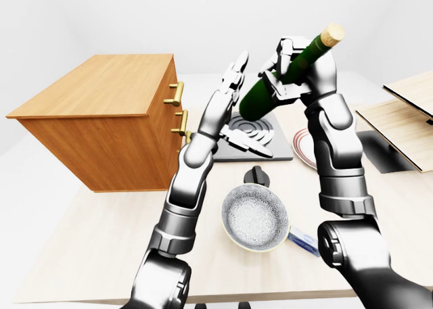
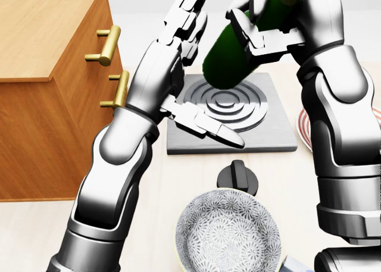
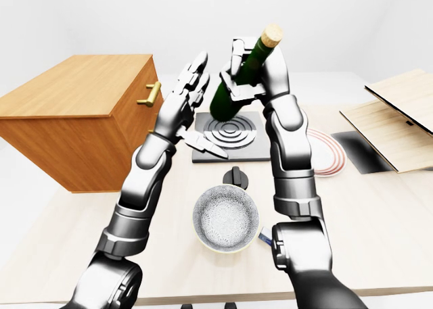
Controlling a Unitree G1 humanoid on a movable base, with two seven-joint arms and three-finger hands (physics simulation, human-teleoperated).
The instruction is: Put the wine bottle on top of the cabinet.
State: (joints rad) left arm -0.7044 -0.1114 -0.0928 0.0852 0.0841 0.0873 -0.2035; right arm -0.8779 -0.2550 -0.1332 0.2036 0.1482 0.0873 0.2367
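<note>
Holding: right hand [image 1: 298, 69] grips wine bottle [image 1: 281, 82], tilted, raised above hob [image 1: 254, 136]
Left hand [image 1: 226, 92]: fingers spread, beside bottle
Cabinet [image 1: 101, 120]: left, well apart
Nearby: patterned bowl [image 1: 256, 218], knob [image 1: 256, 176], striped plate [image 3: 328, 159]

Head view looks steeply down, close — eye views sit wider; all share the hob [image 2: 232, 112].

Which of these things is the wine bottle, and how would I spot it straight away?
Find the big wooden cabinet at the left-eye view's left, then look right, above the grey burner plate. The wine bottle is held tilted there in the right robot hand. It is the only dark green thing, with a cork on top.
</note>
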